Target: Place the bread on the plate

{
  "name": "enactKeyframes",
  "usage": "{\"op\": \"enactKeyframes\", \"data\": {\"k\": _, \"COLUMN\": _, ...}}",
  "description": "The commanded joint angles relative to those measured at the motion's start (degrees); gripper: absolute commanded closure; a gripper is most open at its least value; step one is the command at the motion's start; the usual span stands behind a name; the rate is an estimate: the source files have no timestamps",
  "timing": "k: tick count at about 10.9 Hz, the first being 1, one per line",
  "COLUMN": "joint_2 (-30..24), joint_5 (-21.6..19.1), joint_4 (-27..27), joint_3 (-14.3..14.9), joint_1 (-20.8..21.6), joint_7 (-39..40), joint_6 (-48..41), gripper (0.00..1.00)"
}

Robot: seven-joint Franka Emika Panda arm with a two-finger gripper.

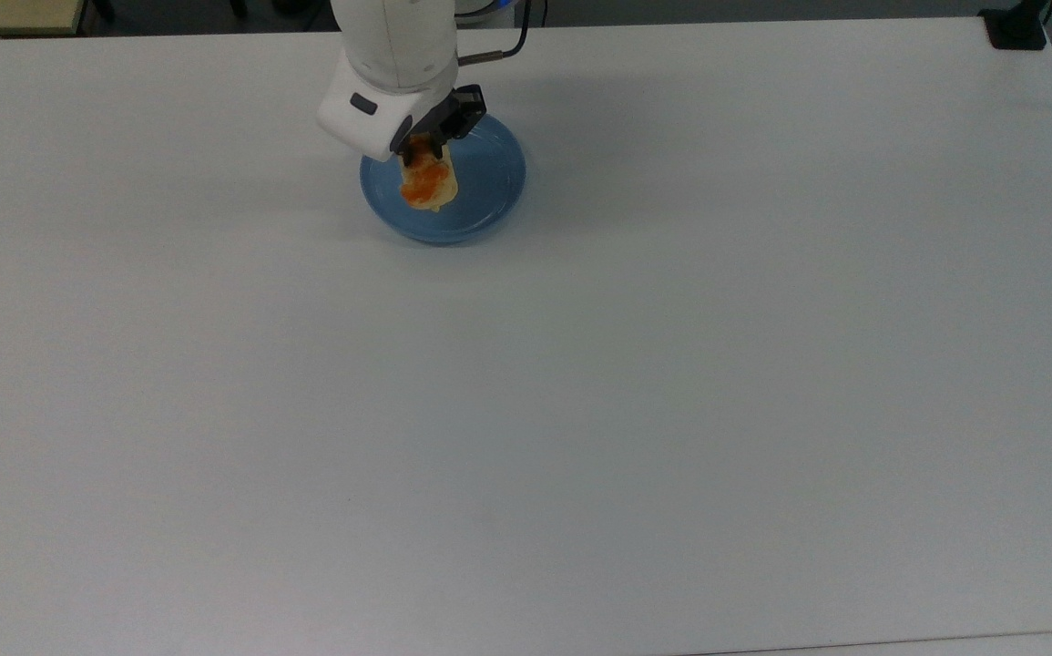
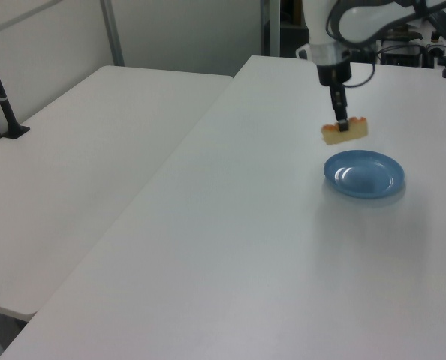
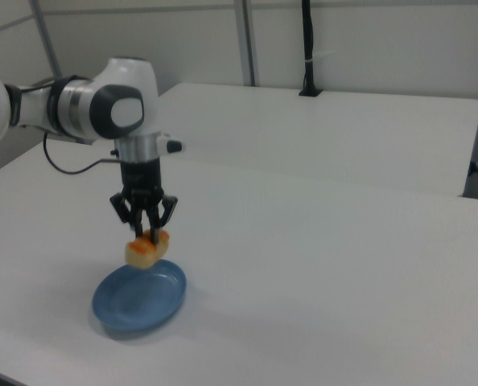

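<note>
We see the gripper (image 3: 146, 234) clamped on the bread (image 3: 146, 248), held above the plate (image 2: 373, 182) — released from this height, it could bounce off the rim onto the table (image 1: 671, 383).

White desk (image 1: 671, 364) bearing a light-blue plate (image 1: 489, 182), which lies directly beneath the pincer (image 1: 423, 157).

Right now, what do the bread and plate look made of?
Bread: pale tan and matte with glossy orange-brown patches; real or foam, can't tell. Plate: light blue, smooth, with a soft highlight; probably plastic, possibly glazed ceramic.
</note>
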State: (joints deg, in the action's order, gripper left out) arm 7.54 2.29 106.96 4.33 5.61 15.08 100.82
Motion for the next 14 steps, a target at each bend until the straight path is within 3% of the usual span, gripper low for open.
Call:
{"op": "enactKeyframes", "data": {"k": 1, "joint_2": -2.36, "joint_5": 0.17, "joint_4": 9.05, "joint_3": 0.06, "joint_1": 2.56, "joint_7": -0.56, "joint_6": 1.92, "gripper": 0.67}}
{"op": "enactKeyframes", "data": {"k": 3, "joint_2": -1.21, "joint_5": 0.17, "joint_4": 9.05, "joint_3": 0.06, "joint_1": 2.57, "joint_7": -2.51, "joint_6": 2.71, "gripper": 0.52}}
{"op": "enactKeyframes", "data": {"k": 4, "joint_2": -1.12, "joint_5": 0.17, "joint_4": 8.79, "joint_3": 0.06, "joint_1": 2.57, "joint_7": -2.60, "joint_6": 2.72, "gripper": 0.18}}
{"op": "enactKeyframes", "data": {"k": 5, "joint_2": -1.47, "joint_5": 0.17, "joint_4": 8.35, "joint_3": 0.06, "joint_1": 2.48, "joint_7": -3.38, "joint_6": 2.28, "gripper": 0.00}}
{"op": "enactKeyframes", "data": {"k": 7, "joint_2": -2.43, "joint_5": 0.17, "joint_4": 4.94, "joint_3": 0.06, "joint_1": 2.39, "joint_7": -5.66, "joint_6": -0.08, "gripper": 0.00}}
{"op": "enactKeyframes", "data": {"k": 11, "joint_2": -2.97, "joint_5": -0.44, "joint_4": -11.57, "joint_3": 0.76, "joint_1": 1.78, "joint_7": -14.52, "joint_6": -8.09, "gripper": 0.00}}
{"op": "enactKeyframes", "data": {"k": 14, "joint_2": -2.97, "joint_5": 0.35, "joint_4": -13.62, "joint_3": 1.03, "joint_1": 1.69, "joint_7": -16.48, "joint_6": -8.01, "gripper": 0.00}}
